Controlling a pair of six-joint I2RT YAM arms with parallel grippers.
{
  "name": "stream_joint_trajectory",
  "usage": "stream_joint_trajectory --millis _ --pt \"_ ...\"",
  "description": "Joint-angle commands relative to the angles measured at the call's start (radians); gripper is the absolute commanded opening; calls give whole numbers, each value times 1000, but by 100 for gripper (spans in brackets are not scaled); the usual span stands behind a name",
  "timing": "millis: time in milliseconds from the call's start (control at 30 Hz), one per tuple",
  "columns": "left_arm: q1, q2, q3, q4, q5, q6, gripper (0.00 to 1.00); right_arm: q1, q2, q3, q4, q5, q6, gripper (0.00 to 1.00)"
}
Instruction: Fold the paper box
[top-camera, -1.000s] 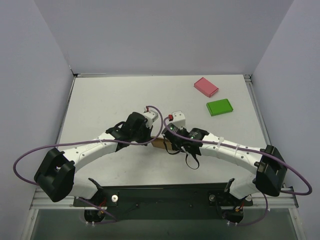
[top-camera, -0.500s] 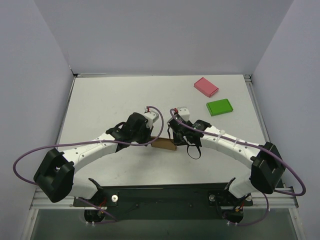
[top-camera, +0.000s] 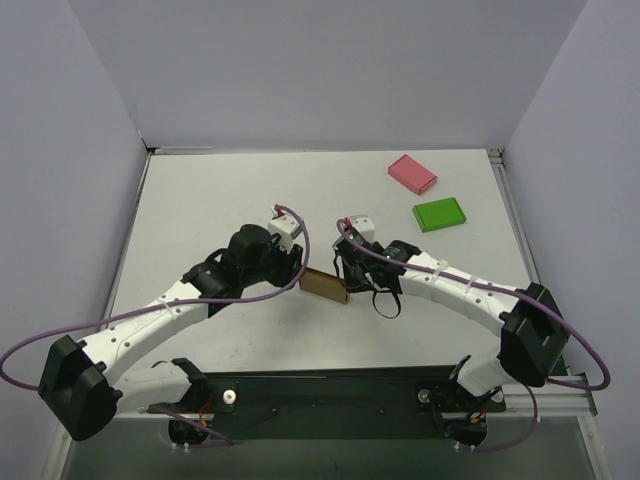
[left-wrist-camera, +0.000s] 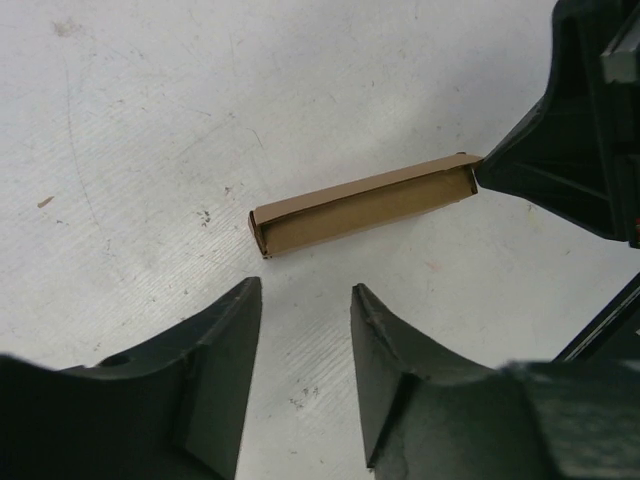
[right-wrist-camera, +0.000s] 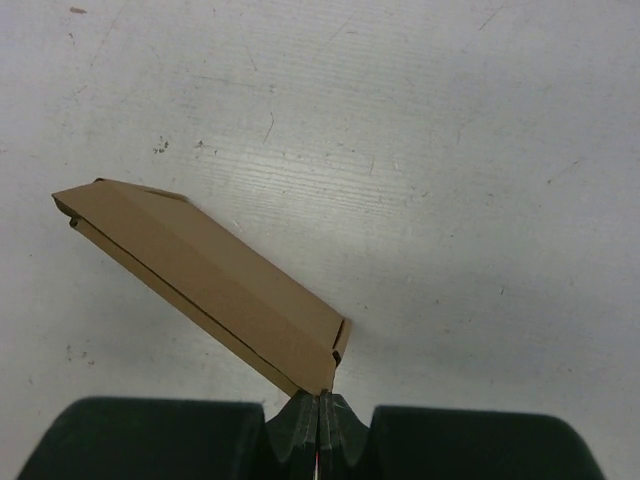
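The paper box (top-camera: 324, 285) is a brown folded cardboard piece, long and narrow, held above the white table by my right gripper. In the left wrist view the paper box (left-wrist-camera: 360, 205) lies just beyond my left gripper (left-wrist-camera: 305, 288), which is open with only bare table between its fingers. My left gripper (top-camera: 292, 272) sits a little left of the box. My right gripper (right-wrist-camera: 320, 400) is shut, its tips touching the near end corner of the paper box (right-wrist-camera: 200, 275). My right gripper (top-camera: 345, 278) stands at the box's right end.
A pink flat box (top-camera: 412, 173) and a green flat box (top-camera: 439, 214) lie at the back right of the table (top-camera: 200, 200). A black strap (top-camera: 385, 300) hangs under my right arm. Grey walls stand close on three sides.
My left gripper has opened, let go of the paper box and risen. The right gripper stays shut at the box's right end.
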Motion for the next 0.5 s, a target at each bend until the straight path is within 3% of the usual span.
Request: stream_joint_trajectory --millis 0,133,467 --pt "11 -81 -15 14 -30 -55 56 14 -19 -9 -9 14 -37 0" --pt "12 -120 -109 119 -31 -141 62 22 -22 -15 0 9 -62 0" --pt "11 -108 -222 290 -106 -170 62 16 -51 -37 34 -49 -145 0"
